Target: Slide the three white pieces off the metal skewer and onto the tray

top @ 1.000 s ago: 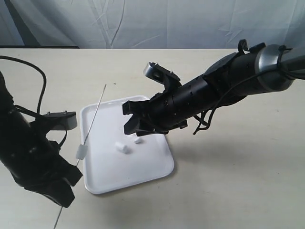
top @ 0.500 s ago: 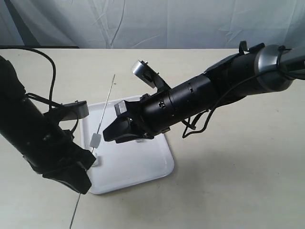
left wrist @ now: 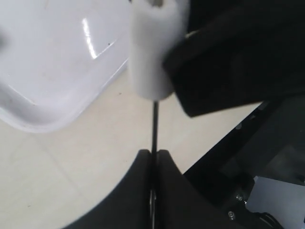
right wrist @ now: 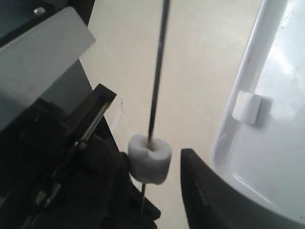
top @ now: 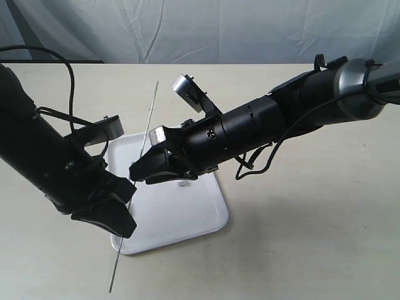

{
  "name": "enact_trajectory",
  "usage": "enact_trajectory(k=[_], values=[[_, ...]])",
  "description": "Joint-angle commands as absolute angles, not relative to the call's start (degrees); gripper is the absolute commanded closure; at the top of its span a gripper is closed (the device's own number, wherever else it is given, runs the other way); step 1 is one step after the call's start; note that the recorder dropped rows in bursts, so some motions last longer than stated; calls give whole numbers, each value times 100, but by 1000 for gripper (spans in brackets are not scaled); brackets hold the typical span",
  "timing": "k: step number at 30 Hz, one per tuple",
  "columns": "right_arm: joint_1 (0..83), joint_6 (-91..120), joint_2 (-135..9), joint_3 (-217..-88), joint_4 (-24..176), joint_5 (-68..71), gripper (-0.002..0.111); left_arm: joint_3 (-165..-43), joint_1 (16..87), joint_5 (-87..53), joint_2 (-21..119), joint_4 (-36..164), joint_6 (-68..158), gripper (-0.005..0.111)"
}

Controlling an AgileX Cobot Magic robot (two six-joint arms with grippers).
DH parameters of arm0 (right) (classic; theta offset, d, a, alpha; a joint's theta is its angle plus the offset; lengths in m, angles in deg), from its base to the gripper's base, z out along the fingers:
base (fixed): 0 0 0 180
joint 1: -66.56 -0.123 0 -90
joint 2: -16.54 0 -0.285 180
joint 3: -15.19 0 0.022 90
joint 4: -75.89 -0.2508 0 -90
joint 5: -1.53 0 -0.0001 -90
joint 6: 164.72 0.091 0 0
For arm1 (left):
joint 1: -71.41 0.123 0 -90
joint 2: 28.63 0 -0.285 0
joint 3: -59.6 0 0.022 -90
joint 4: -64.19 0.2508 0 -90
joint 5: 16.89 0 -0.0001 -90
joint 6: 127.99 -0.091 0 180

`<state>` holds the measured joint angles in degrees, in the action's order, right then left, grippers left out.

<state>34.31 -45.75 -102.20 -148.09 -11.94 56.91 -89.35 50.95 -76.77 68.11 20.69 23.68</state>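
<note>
1. Between the parted fingers of the right gripper [top: 135,173], a white piece [right wrist: 149,158] is sitting on the metal skewer [top: 149,128]. One finger is touching it and the other is standing just off. Closing off-centre is risking a flexed rod, or a squashed piece binding instead of sliding.
2. Left gripper [left wrist: 152,157] is clamping the skewer on its lower stretch, near the piece. With so thin a rod, any side load from the right arm is likely twisting it in that grip or levering it loose.
3. The piece is hanging near the tray [top: 206,215] rim. I cannot tell whether it is over the tray or the table [top: 312,219], so stripping it here is risking a drop outside.
4. One loose piece [right wrist: 248,107] is lying just inside the rim, and a falling piece may be knocking it out.
</note>
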Motion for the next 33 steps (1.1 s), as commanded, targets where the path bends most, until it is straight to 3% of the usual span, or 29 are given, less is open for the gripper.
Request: enact_trajectory(k=[1, 8, 33], values=[[3442, -4647, -10211, -14786, -1321, 5721, 73, -8964, 5126, -7721, 6800, 1848, 2278, 107], [3442, -4647, -10211, -14786, -1321, 5644, 86, -8964, 5126, -7759, 6800, 1606, 2099, 107], [3455, -4701, -9653, -14924, -1835, 4314, 87, -8938, 5126, -8399, 6800, 2815, 2624, 107]])
